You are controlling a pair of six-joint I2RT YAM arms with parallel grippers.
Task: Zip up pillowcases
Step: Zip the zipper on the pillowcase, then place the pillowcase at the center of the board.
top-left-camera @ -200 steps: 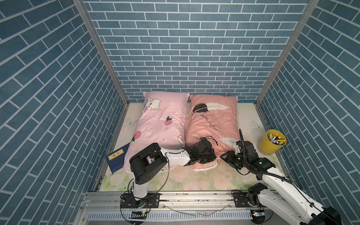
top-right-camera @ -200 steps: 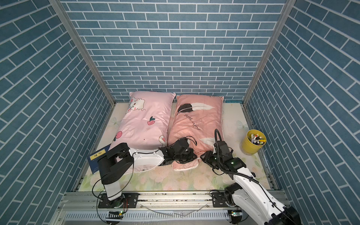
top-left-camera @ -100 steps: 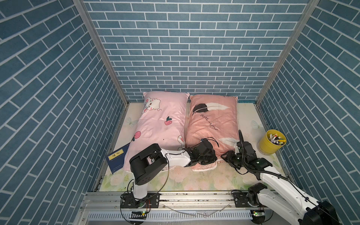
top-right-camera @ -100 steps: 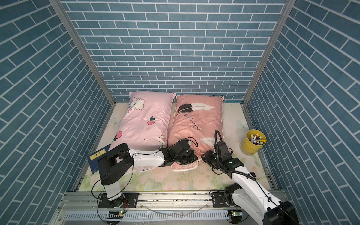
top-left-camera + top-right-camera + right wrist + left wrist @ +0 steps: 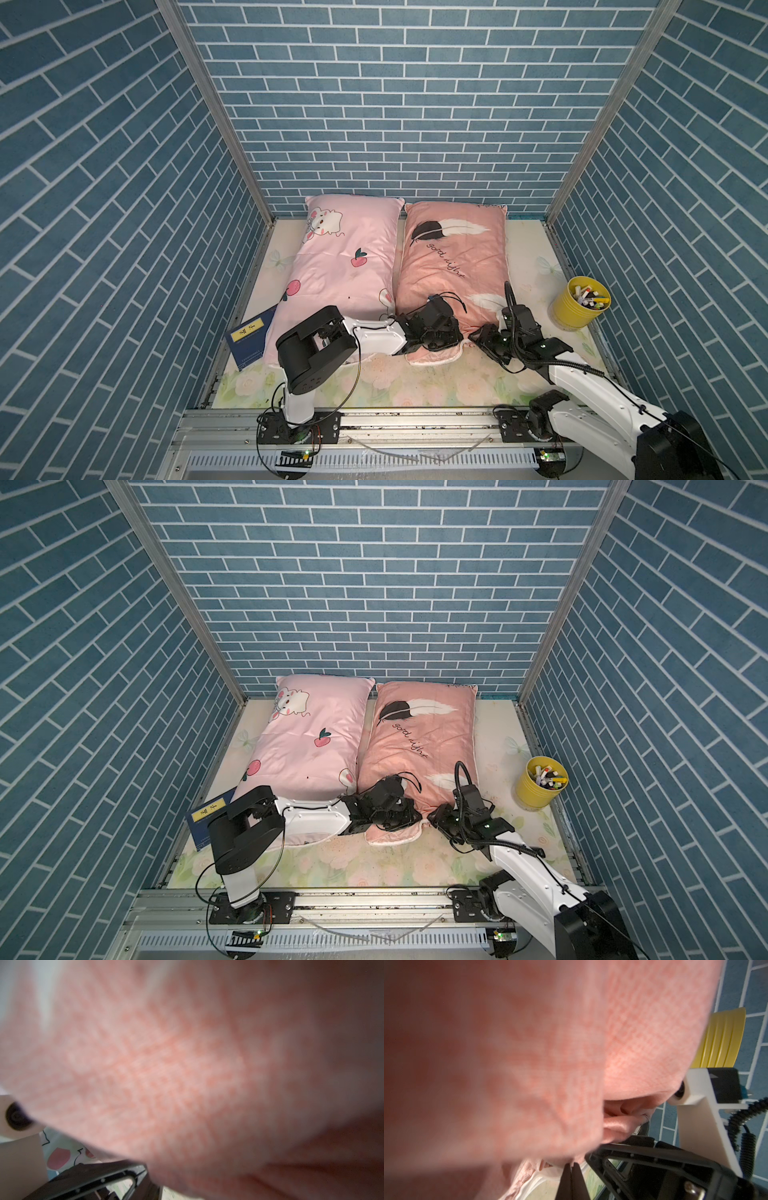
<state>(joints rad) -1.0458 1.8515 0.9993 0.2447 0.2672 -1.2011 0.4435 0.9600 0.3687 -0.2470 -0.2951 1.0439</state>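
Note:
Two pillowcases lie side by side: a light pink one [image 5: 345, 266] [image 5: 311, 737] with a cartoon animal, and a salmon one [image 5: 453, 257] [image 5: 419, 737] with feathers. My left gripper [image 5: 453, 338] [image 5: 411, 814] lies at the salmon one's near edge. In the left wrist view it [image 5: 572, 1165] is shut, with the salmon fabric [image 5: 633, 1043] pinched at its tips. My right gripper [image 5: 476, 336] [image 5: 432, 814] meets that edge from the right, facing the left one. Blurred salmon cloth [image 5: 187, 1064] fills the right wrist view and hides its jaws.
A yellow cup of pens [image 5: 579, 303] stands at the right on the pale floral sheet [image 5: 395, 382]. A dark blue book [image 5: 249, 336] lies at the left, partly under the pink pillow. Blue brick walls close three sides; a metal rail [image 5: 395, 419] runs along the front.
The right gripper has edged slightly left toward the salmon pillowcase's near edge. The left gripper has stayed in place, still shut.

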